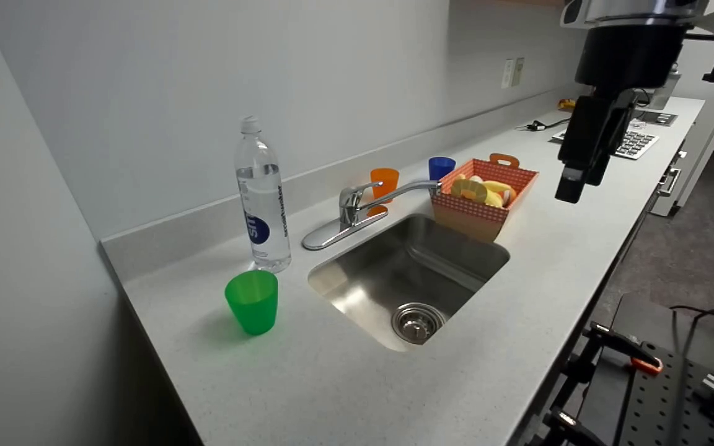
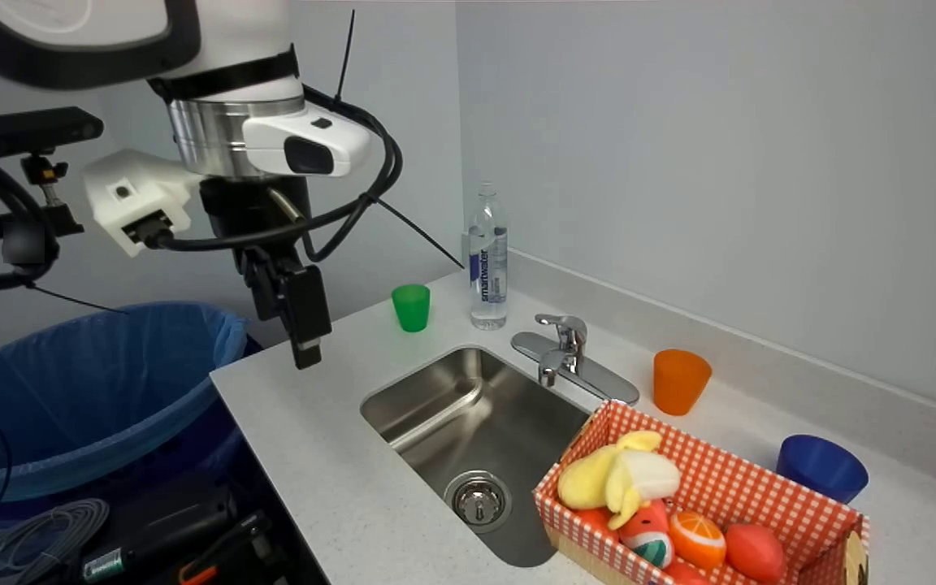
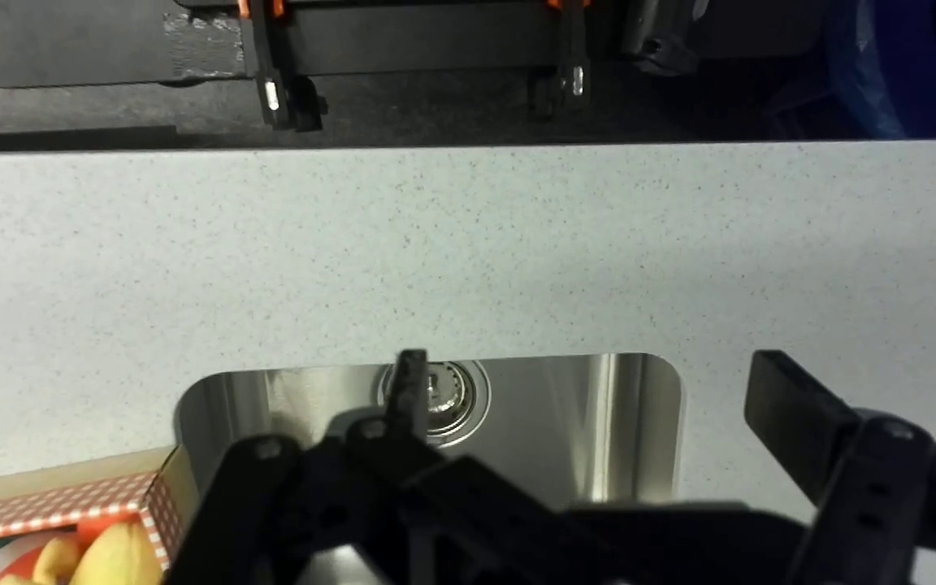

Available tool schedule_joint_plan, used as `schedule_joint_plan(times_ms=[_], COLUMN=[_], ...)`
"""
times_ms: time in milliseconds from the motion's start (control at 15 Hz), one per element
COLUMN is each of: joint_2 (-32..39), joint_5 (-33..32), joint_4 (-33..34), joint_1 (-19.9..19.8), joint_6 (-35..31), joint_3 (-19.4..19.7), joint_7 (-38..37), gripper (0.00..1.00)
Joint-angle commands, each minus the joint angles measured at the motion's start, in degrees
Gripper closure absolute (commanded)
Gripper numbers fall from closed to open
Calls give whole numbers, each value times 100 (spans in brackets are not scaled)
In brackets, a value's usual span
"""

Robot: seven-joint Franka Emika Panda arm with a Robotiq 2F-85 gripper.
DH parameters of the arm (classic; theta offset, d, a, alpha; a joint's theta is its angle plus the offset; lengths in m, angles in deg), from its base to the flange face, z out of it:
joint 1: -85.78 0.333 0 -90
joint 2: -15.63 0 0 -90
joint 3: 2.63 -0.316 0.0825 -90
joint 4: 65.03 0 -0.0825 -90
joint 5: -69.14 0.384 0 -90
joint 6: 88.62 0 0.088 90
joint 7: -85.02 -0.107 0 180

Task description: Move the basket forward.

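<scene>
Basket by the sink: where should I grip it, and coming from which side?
I'd take the raised handle on the end of the basket away from the sink, coming straight down with the open tool, one jaw inside, one outside. It sticks up, giving a likely edge to pinch, while the opposite end sits close to the faucet.

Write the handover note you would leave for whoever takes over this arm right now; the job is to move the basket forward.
The gripper is open and empty, raised in the air, apart from the basket.
The basket sits on the counter at one end of the sink, fruit-like items inside, an orange cup and a blue cup close by.
Done: nothing that shows; the basket is not gripped.
Left: reach the basket and move it forward, probably with care beside the sink opening.
</scene>
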Motion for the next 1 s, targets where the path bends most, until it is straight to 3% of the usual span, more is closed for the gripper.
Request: schedule_joint_plan(times_ms=[0, 533, 933], joint_2=[379, 1561, 2507], joint_5=[-180, -737, -1036], joint_4=[172, 780, 1180], joint_1=[-249, -1075, -1497], joint_6=[-249, -1151, -1872], joint_3=[33, 487, 594], joint_7=[-144, -290, -837], gripper=[0, 0, 0])
